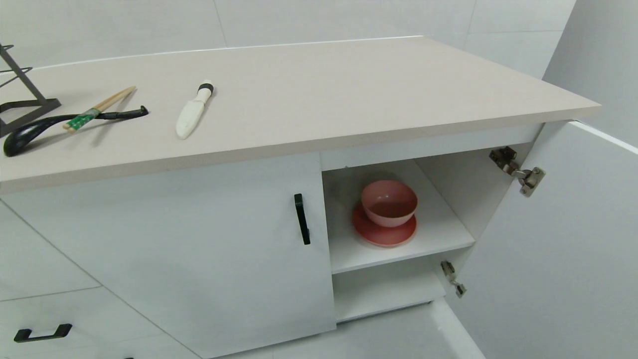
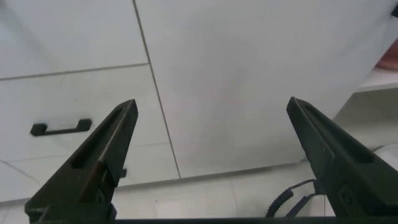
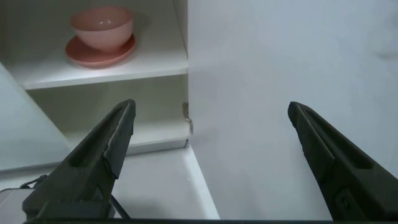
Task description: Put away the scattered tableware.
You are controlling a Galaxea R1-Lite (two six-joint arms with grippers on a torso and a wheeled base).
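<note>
Pale beige countertop (image 1: 349, 89) runs wide across the view, evenly lit, soft shadows only; behind it, a wall (image 1: 324, 17) of large white tiles with thin seams; below, white cabinet fronts; the left door (image 1: 199, 239) is closed, a black vertical handle (image 1: 302, 219) at its right edge; the right door (image 1: 563, 249) stands swung wide open, upper hinge (image 1: 518, 172) and lower hinge (image 1: 452, 279) both bare metal; inside, a white shelf (image 1: 443, 234) with a second level (image 1: 384, 291) beneath; far left, a drawer front (image 1: 60, 309) with a black bar handle (image 1: 42, 333); pale floor (image 1: 379, 339) below.
</note>
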